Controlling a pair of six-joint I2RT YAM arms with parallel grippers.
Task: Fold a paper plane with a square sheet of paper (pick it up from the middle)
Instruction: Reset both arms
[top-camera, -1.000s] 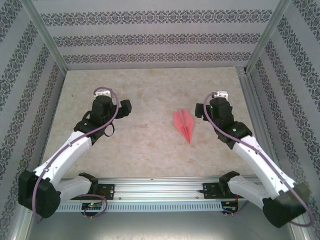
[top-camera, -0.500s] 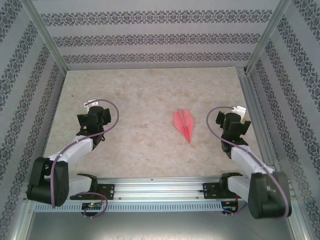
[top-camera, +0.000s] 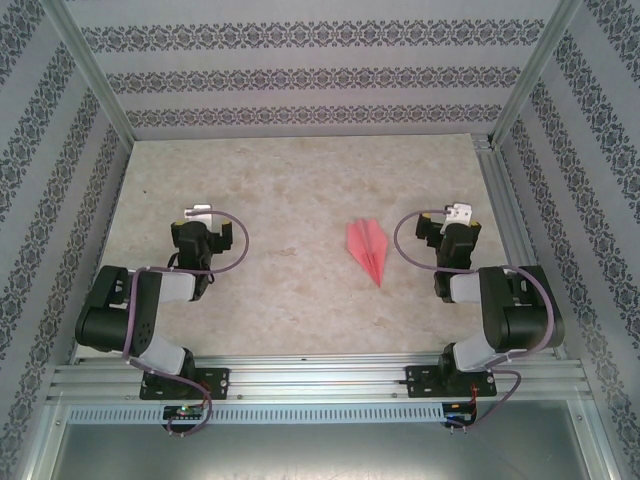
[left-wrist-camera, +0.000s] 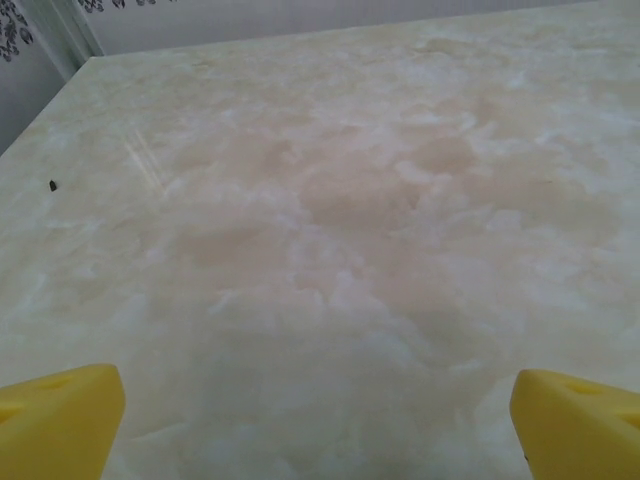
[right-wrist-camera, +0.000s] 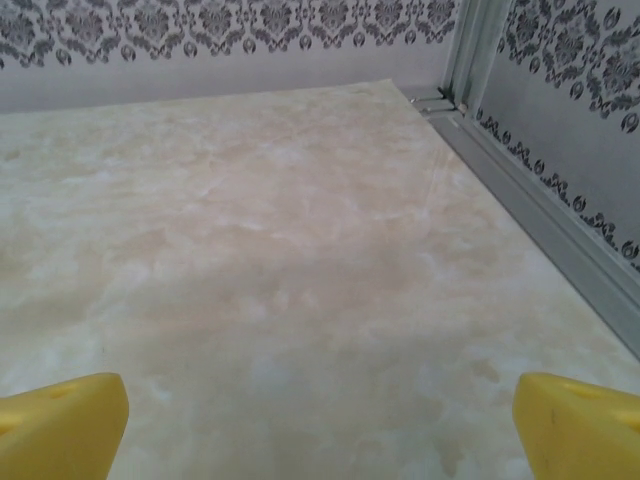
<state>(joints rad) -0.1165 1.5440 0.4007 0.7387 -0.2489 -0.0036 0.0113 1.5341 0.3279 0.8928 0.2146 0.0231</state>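
Observation:
The pink-red sheet of paper lies folded as a slim paper plane (top-camera: 368, 250) flat on the marble-look table (top-camera: 300, 180), right of centre, its tip toward the near edge. My left gripper (top-camera: 210, 233) is drawn back at the near left, far from the plane. It is open, and in the left wrist view its yellow fingertips (left-wrist-camera: 60, 420) stand wide apart over bare table, the left gripper (left-wrist-camera: 320, 425) holding nothing. My right gripper (top-camera: 448, 232) sits just right of the plane, apart from it and open. The right gripper (right-wrist-camera: 320, 425) is likewise open, with yellow fingertips (right-wrist-camera: 575, 425) over bare table.
Patterned walls enclose the table on three sides. An aluminium rail (right-wrist-camera: 540, 215) runs along the right edge, and corner posts (top-camera: 525, 75) rise at the back. Both arms are folded low over their bases (top-camera: 300, 380) at the near edge.
Both arms have folded back toward their bases and dropped low, their grippers moving apart toward the left and right sides. The plane has not moved. Both grippers stayed open.

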